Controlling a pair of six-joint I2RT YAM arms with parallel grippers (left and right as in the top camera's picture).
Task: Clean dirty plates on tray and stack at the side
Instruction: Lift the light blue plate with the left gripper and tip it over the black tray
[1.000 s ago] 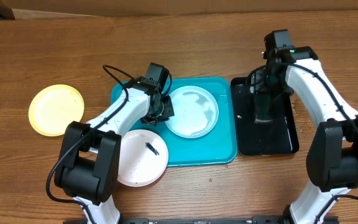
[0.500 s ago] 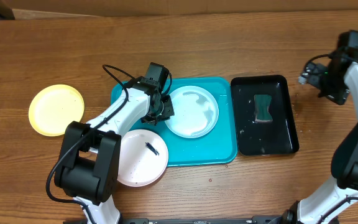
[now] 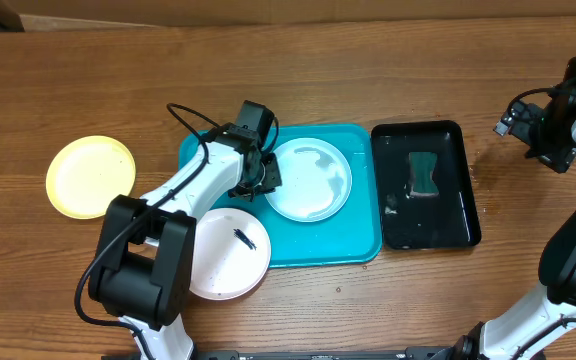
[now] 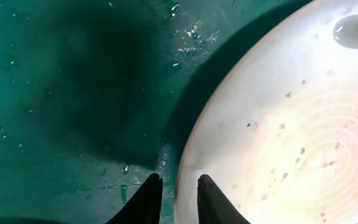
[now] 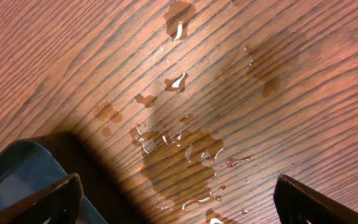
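The turquoise tray [image 3: 358, 235] lies mid-table with a white plate [image 3: 313, 182] in it. My left gripper [image 3: 263, 178] sits at that plate's left edge. In the left wrist view its jaws stand close together astride the wet plate's [image 4: 291, 137] rim, one finger over the tray [image 4: 55, 93] and one over the plate, so the left gripper [image 4: 178, 180] is still slightly open around the rim. A white plate [image 3: 218, 262] with a dark smear overlaps the tray's front left corner. A yellow plate [image 3: 90, 176] lies on the table at the left. My right gripper [image 3: 546, 135] hangs open at the far right, holding nothing.
A glossy black tray [image 3: 453, 225] right of the turquoise one holds a green sponge [image 3: 424, 175] and some water. Under the right gripper [image 5: 179, 199], water drops [image 5: 179, 146] lie on the wood beside the black tray's corner [image 5: 11, 171].
My right arm has swung from over the black tray out to the far right, leaving the sponge in that tray, and its jaws have opened wide. The left arm and the plates have stayed put.
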